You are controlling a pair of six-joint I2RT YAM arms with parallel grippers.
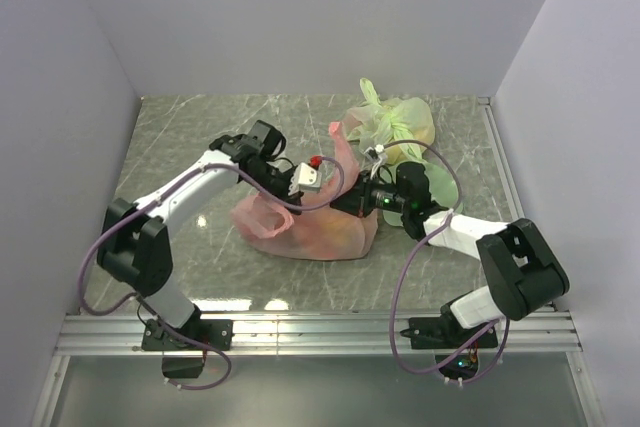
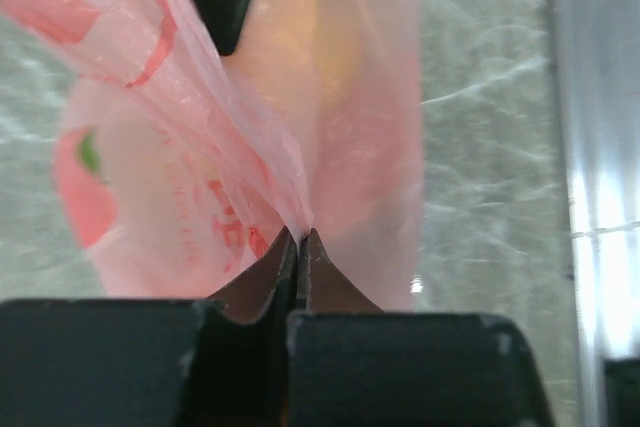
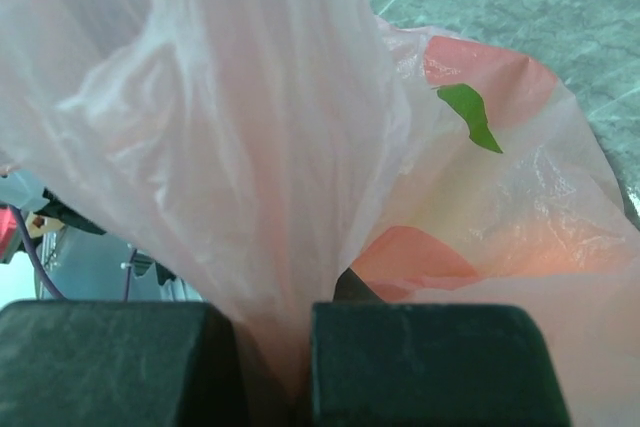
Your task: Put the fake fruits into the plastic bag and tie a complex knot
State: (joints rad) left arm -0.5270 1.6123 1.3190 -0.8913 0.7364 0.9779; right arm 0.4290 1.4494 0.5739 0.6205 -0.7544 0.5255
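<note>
The pink plastic bag [image 1: 315, 227] lies in the middle of the table with fruits inside. My left gripper [image 1: 322, 190] is shut on a pinch of its film [image 2: 300, 232]. My right gripper [image 1: 342, 205] is shut on a bunched strip of the bag [image 3: 270, 247], close beside the left one. On the film I see a printed red-orange shape with a green leaf [image 3: 480, 77], also in the left wrist view [image 2: 80, 182], and through it a yellow-orange shape [image 2: 320, 47]. A small red thing [image 1: 316, 161] shows by the left gripper; I cannot tell what it is.
A pale green knotted bag [image 1: 393, 125] sits at the back right, just behind the right wrist. Pale green bag film shows under the right arm. Grey walls stand on three sides; a metal rail [image 1: 320, 332] runs along the near edge.
</note>
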